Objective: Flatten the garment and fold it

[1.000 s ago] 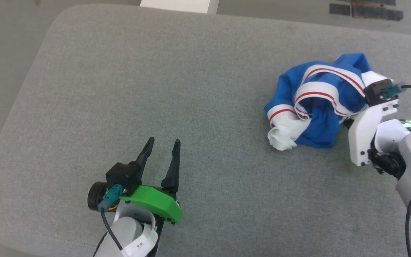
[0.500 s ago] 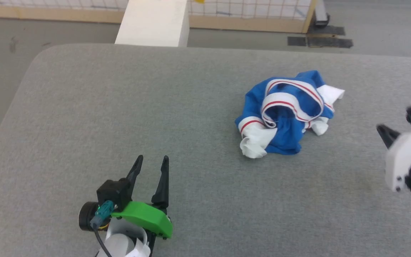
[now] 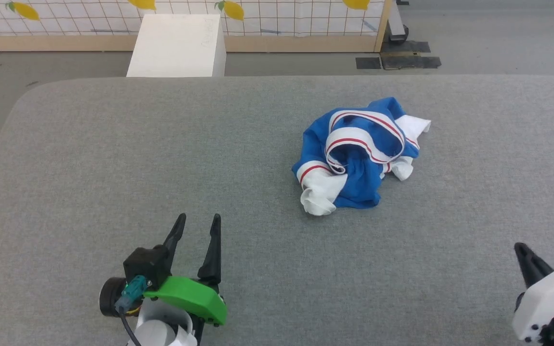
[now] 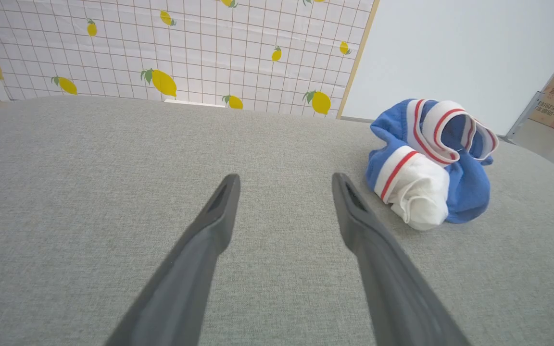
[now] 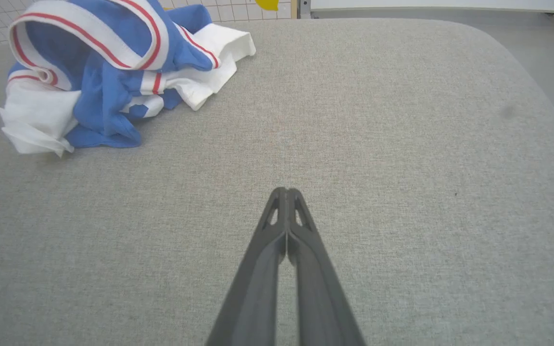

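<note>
Tabletop of grey fabric [image 3: 113, 144], wide and round-cornered. The blue and white jersey [image 3: 354, 163] lies on it, right of centre, crumpled in a heap, well apart from both grippers. A pinch into the bunched folds could catch several layers and twist them tighter. The left gripper [image 3: 199, 217] sits low at near left, fingers spread wide, pointing forward. The right gripper [image 5: 286, 192] sits at near right, fingers pressed together, empty.

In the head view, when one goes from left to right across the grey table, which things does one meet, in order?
left gripper → garment → right gripper
</note>
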{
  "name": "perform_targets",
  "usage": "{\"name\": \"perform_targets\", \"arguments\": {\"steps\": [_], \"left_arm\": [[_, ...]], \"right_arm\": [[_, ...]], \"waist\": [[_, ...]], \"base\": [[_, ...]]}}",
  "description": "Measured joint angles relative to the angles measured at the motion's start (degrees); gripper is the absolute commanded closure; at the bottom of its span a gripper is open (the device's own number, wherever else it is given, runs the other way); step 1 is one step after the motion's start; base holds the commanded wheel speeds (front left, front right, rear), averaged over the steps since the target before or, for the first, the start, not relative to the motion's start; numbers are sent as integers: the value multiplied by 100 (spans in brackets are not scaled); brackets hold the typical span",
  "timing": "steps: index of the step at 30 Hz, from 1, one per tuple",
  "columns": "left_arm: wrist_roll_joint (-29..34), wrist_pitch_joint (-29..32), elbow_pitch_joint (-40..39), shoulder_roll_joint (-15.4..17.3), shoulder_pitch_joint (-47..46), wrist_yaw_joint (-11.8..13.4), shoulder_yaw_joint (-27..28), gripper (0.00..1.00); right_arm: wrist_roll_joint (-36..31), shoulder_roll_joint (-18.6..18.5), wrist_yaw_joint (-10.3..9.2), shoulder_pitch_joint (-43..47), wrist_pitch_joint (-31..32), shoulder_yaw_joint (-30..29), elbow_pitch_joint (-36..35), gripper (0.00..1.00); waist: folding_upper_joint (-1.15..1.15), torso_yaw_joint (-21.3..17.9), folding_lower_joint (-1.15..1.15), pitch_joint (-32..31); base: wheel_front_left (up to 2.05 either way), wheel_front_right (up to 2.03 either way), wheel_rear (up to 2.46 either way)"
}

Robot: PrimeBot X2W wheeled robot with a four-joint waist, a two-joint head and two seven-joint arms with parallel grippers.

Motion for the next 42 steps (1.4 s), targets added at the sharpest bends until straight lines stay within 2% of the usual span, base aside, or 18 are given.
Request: {"name": "perform_targets", "arguments": {"steps": [4, 5, 6, 7, 15, 20, 25, 33, 42], "left_arm": [[0, 0, -3, 25, 0, 0, -2, 0], [0, 0, -3, 26, -1, 0, -7, 0], [0, 0, -3, 27, -1, 0, -11, 0], [0, 0, -2, 30, -3, 0, -21, 0], [-1, 0, -10, 27, -36, 18, -81, 0], [-4, 0, -11, 19, -142, 22, -144, 0], [-46, 0, -22, -4, -285, 19, -196, 0], [-54, 0, -53, -44, -422, 13, -245, 0], [-63, 0, -70, -63, -589, 12, -309, 0]], "right_arm": [[-14, 185, 0, -2, -259, -34, 79, 100], [-20, 191, 0, -25, -311, -46, 127, 94], [-31, 189, 0, -66, -337, -55, 214, 33], [-29, 191, 0, -127, -409, -73, 298, 0], [136, 46, 0, -1108, -642, -57, 1210, 0], [365, -209, 0, -1976, -414, 252, 1980, 0], [582, -604, 0, -2791, 55, 876, 2706, 0], [855, -1009, 0, -3791, 678, 2082, 3494, 0], [1152, -1249, 0, -4534, 1213, 3239, 4250, 0]], "waist": [[0, -16, 0, 30], [0, -14, 0, 35], [0, -9, 0, 44], [0, 2, 0, 53], [0, 170, 0, 178], [0, 315, 0, 312], [0, 536, 0, 480], [0, 848, 0, 845], [0, 1060, 0, 1230]], "base": [[0, 0, 0], [0, 0, 0], [0, 0, 0], [0, 0, 0], [0, 0, 0], [0, 0, 0], [0, 0, 0], [0, 0, 0], [0, 0, 0]]}}
